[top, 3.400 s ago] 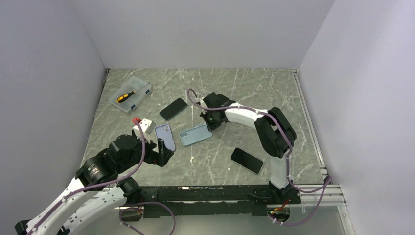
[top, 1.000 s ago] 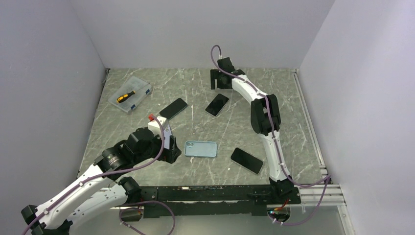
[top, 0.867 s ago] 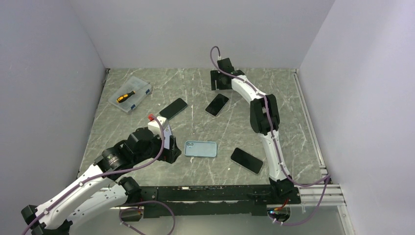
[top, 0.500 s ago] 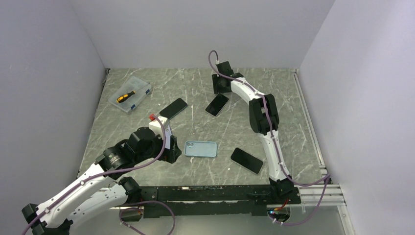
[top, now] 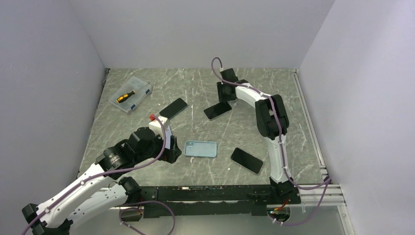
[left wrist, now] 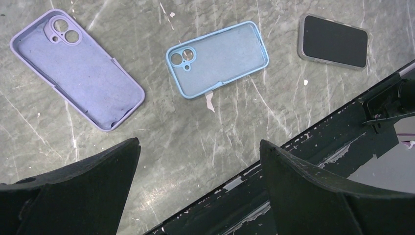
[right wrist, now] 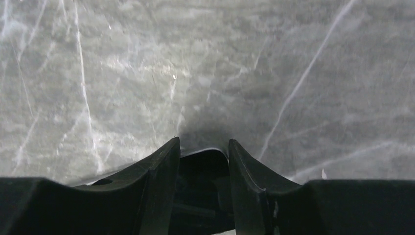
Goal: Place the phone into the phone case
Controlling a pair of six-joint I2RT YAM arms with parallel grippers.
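Between the narrowed fingers of my right gripper sits the end of a black phone. From above, this phone lies at the back middle, its far end under the right gripper. A light blue phone case lies face up in the middle; the left wrist view shows this blue case beside a purple case. My left gripper hangs wide open above the near table edge and holds nothing; from above the left gripper covers the purple case.
A second black phone lies left of the held one, and a third phone near the front right. A clear box with an orange screwdriver stands at the back left. Grey walls close three sides.
My right gripper moved across the table and closed on the far end of the back phone, which has swung round. The left arm has barely moved.
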